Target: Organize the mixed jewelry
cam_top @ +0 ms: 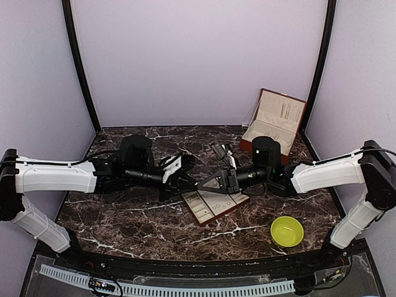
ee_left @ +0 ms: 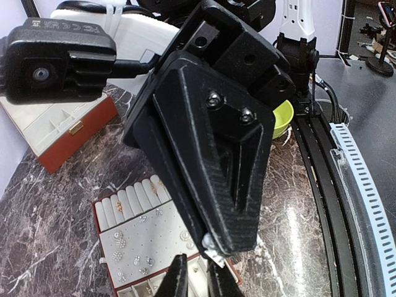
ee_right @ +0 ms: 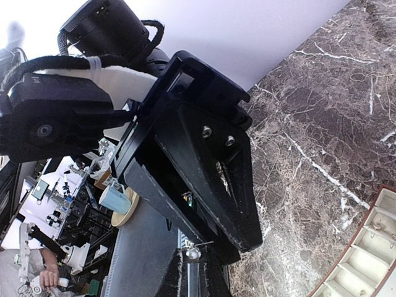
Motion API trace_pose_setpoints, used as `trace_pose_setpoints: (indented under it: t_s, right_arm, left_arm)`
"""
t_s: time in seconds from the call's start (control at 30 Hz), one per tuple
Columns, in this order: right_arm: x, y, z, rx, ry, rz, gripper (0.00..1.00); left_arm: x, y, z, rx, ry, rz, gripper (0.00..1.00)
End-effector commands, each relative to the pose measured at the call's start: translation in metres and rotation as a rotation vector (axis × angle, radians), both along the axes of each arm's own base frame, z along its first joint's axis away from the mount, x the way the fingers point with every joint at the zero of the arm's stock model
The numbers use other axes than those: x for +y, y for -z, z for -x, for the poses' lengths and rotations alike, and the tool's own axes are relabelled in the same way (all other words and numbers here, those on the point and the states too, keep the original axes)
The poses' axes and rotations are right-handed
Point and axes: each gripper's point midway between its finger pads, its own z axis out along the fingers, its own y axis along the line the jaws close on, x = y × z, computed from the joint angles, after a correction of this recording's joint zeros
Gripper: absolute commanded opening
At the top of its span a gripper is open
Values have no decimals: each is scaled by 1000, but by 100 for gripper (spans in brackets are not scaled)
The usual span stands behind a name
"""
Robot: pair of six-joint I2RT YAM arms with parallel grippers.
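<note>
My right gripper [cam_top: 204, 184] is shut on a tiny silvery stud [ee_right: 193, 250], its thin pin sticking out sideways. It hovers over the far edge of the cream-lined compartment tray [cam_top: 201, 215]. The stud also shows in the left wrist view [ee_left: 213, 249] at the right gripper's tip. My left gripper [cam_top: 189, 176] faces it tip to tip, its fingers [ee_left: 178, 279] a narrow gap apart with nothing between them. Several silvery studs [ee_left: 117, 244] sit on the tray's pad [ee_left: 148, 232], and small rings [ee_left: 116, 204] sit in its rolls. No chain loop is in view.
The reddish-brown box [cam_top: 275, 120] stands open at the back right, and shows in the left wrist view [ee_left: 55, 133]. The yellow-green bowl [cam_top: 287, 231] sits at the front right. The tray corner also shows in the right wrist view [ee_right: 365, 260].
</note>
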Motion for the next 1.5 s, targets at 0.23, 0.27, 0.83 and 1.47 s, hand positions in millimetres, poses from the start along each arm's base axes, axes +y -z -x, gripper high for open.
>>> trace_pose_setpoints:
  t_s: [0.23, 0.27, 0.83, 1.47]
  right_arm:
    - [1, 2, -8, -7, 32, -2, 1]
    - [1, 2, -8, -6, 33, 0, 1]
    - [-4, 3, -17, -2, 83, 6, 12]
    - [-15, -23, -25, -146, 121, 36, 42]
  left_arm:
    - [-3, -30, 8, -44, 22, 71, 8]
    - [-3, -30, 8, -43, 23, 70, 7]
    - [-4, -22, 12, 74, 13, 44, 0]
    - [11, -20, 10, 410, 126, 107, 0]
